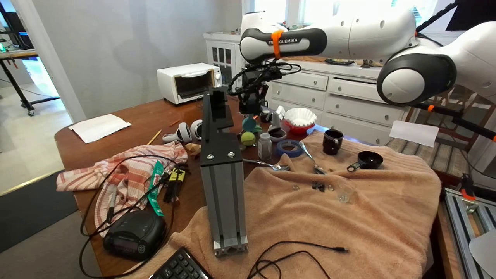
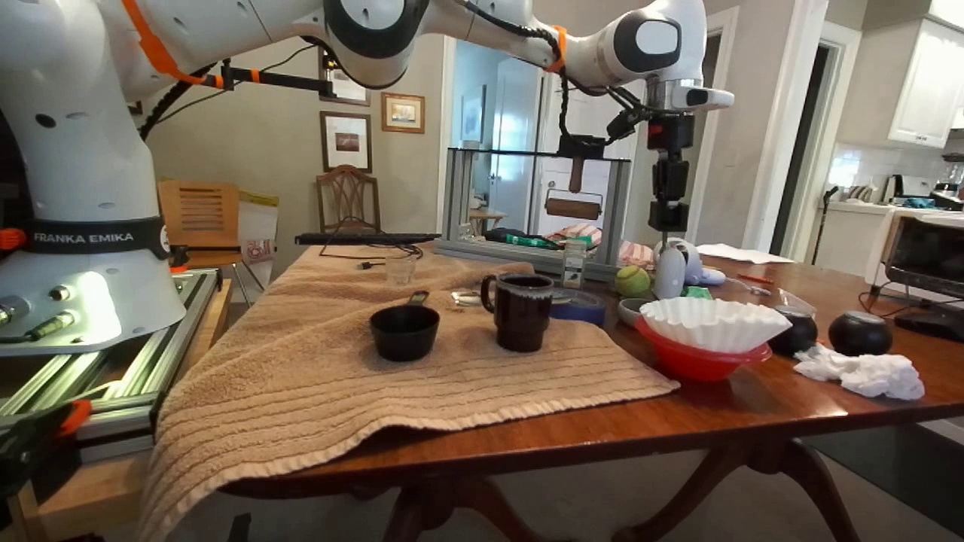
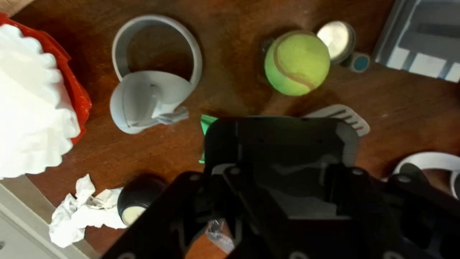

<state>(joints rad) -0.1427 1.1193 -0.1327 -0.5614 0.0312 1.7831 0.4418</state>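
My gripper (image 3: 284, 172) is shut on a dark, rounded black block (image 3: 287, 136), which fills the space between its fingers in the wrist view. In an exterior view the gripper (image 2: 669, 197) points straight down above the table, with the block (image 2: 669, 217) at its lower end. A thin stem shows under the block there; what it leads to is hidden. Close by are a tennis ball (image 3: 297, 64), a white controller with a ring (image 3: 140, 102) and a green packet (image 3: 207, 124). A slotted tool head (image 3: 341, 117) peeks out past the block; whether it is attached I cannot tell.
A tall metal stand (image 1: 224, 193) with a black top rises beside the arm; a roller (image 2: 574, 207) hangs from it. White paper filters (image 2: 715, 324) sit in a red bowl (image 2: 700, 361). A mug (image 2: 521, 312) and black scoop (image 2: 404, 333) stand on the towel (image 2: 324, 384).
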